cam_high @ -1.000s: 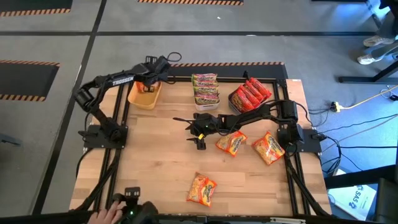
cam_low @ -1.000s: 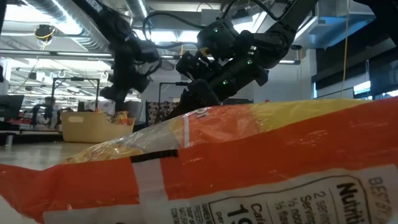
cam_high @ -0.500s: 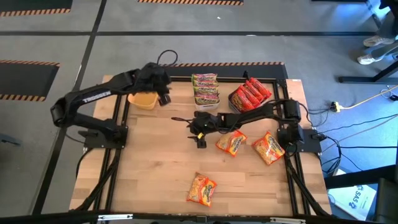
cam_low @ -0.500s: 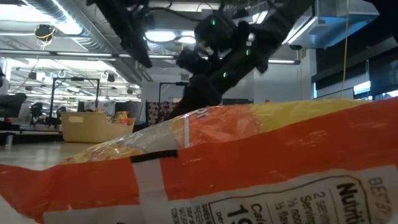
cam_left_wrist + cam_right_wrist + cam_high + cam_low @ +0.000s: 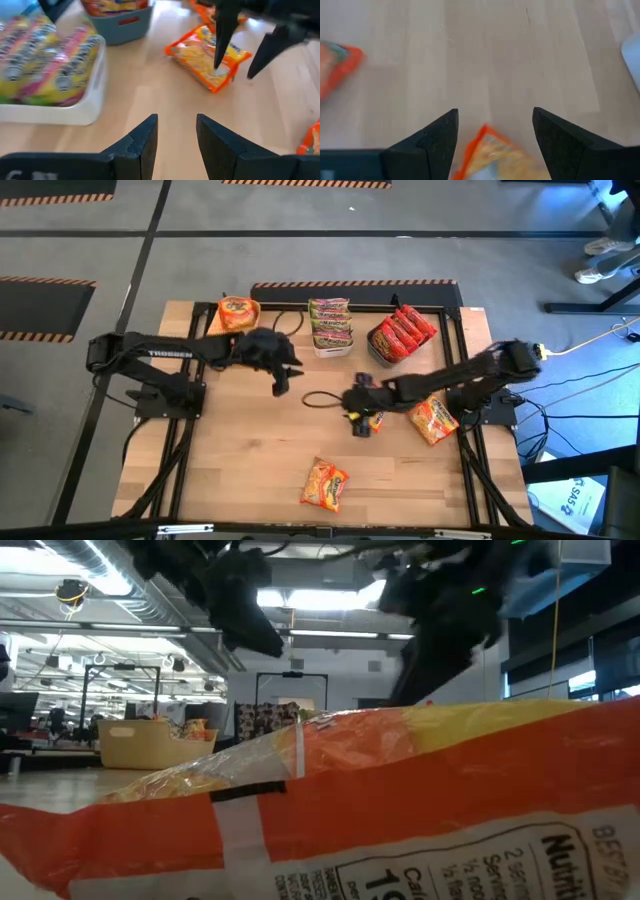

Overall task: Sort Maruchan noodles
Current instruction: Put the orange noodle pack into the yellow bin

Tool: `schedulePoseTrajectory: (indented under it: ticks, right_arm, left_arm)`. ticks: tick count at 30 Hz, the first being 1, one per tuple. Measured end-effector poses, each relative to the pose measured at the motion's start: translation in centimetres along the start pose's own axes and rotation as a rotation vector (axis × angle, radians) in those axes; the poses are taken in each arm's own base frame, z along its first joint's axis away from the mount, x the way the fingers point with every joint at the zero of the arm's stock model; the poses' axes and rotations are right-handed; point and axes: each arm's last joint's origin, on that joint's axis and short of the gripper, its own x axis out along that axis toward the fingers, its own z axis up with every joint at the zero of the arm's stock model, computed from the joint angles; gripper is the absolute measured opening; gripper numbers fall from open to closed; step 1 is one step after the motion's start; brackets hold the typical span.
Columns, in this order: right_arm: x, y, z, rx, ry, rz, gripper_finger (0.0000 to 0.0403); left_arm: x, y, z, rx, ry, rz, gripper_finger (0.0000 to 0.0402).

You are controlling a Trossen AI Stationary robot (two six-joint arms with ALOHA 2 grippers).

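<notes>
Mid-table, right gripper point(image 5: 361, 423) open over orange packet point(image 5: 374, 420): light, crinkly, slippery; pinch across short edges. Left gripper point(image 5: 279, 381) open, empty.

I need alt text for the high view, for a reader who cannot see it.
Seen from above, the right end effector hangs open over an orange noodle packet at mid-table, while the left end effector hovers open and empty. Two more orange packets lie loose; three bins hold sorted packets.
</notes>
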Motion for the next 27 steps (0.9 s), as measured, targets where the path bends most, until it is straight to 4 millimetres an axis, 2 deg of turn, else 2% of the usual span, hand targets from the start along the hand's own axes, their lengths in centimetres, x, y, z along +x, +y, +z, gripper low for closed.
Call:
schedulePoseTrajectory:
  ticks: [6,11,17,20,23,27]
  right_arm:
    - [-4.5,1.4,-4.3,0.205,-0.1,-0.04,0.0238]
    - [-6.1,1.8,-7.7,0.312,-0.105,-0.072,0.0238]
    - [-6.3,2.4,-10.3,0.397,-0.033,-0.083,0.0238]
    - [-5.9,2.0,-11.8,0.423,0.031,-0.141,0.0238]
    - [-5.3,1.5,-13.1,0.479,0.067,-0.186,0.0238]
    - [-4.1,0.9,-14.1,0.51,0.063,-0.205,0.0238]
  left_arm:
    - [4.5,-2.3,-1.6,0.025,-0.003,-0.071,0.0128]
    - [8.5,-3.0,-1.5,0.03,0.0,-0.067,0.0128]
    - [13.3,-3.1,-1.2,0.049,0.053,-0.065,0.0128]
    - [15.2,-3.3,-1.2,0.084,0.066,-0.071,0.0128]
    - [16.4,-3.3,-1.6,0.09,0.092,-0.071,0.0128]
    - [16.6,-3.2,-2.1,0.09,0.124,-0.066,0.0128]
